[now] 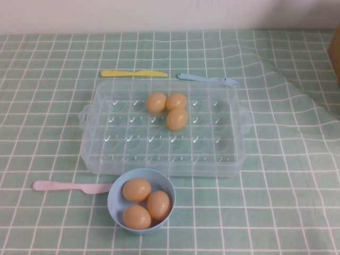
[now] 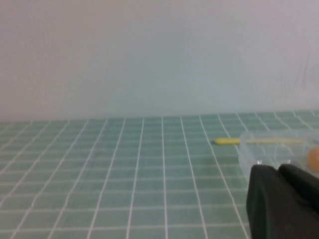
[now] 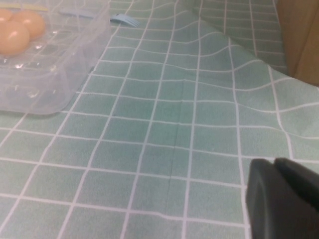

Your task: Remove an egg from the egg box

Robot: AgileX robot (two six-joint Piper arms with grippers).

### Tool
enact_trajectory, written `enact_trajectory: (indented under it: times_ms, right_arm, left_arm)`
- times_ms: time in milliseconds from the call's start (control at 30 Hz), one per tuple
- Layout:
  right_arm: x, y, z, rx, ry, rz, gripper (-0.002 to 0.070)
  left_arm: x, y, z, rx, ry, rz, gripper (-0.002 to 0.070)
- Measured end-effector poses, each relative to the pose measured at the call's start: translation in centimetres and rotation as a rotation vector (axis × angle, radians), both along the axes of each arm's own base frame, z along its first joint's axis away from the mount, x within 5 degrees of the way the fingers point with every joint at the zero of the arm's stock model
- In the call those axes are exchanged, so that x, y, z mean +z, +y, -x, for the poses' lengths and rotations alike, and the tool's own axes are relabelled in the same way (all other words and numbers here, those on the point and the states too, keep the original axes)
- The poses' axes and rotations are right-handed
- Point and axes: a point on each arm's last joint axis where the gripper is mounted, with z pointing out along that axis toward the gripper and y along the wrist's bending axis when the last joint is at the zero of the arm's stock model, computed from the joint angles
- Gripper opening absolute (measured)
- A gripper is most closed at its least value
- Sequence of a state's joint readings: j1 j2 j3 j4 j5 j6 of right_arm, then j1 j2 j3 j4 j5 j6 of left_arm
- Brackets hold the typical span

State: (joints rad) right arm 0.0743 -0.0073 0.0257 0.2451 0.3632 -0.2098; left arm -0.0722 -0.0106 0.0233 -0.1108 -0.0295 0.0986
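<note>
High view: three eggs sit mid egg box [image 1: 106, 154]; my left gripper [image 2: 279, 172] (pressed together) and right gripper [image 3: 281, 167] (can't tell) are out of view.

you've got a green checked tablecloth [image 1: 297, 175], rumpled toward 2 o'clock, and a plain pale wall [image 1: 170, 13] at 12.

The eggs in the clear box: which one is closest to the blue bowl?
The egg that sits nearest the bowl, below the other two eggs in the box. Those two lie side by side farther back, toward the yellow knife.
</note>
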Motion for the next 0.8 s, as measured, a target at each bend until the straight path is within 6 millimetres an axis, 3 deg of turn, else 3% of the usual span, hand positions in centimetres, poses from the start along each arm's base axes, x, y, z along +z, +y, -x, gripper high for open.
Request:
enact_trajectory:
  times_ms: [400, 800]
  right_arm:
    - [0.0, 0.0, 0.0, 0.000, -0.002, -0.002, -0.0017]
    - [0.0, 0.0, 0.0, 0.000, -0.002, -0.002, -0.0017]
  left_arm:
    - [-3.5, -0.1, 0.3, -0.020, 0.376, -0.099, -0.0003]
    - [-3.6, -0.2, 0.4, -0.050, 0.390, -0.125, -0.0003]
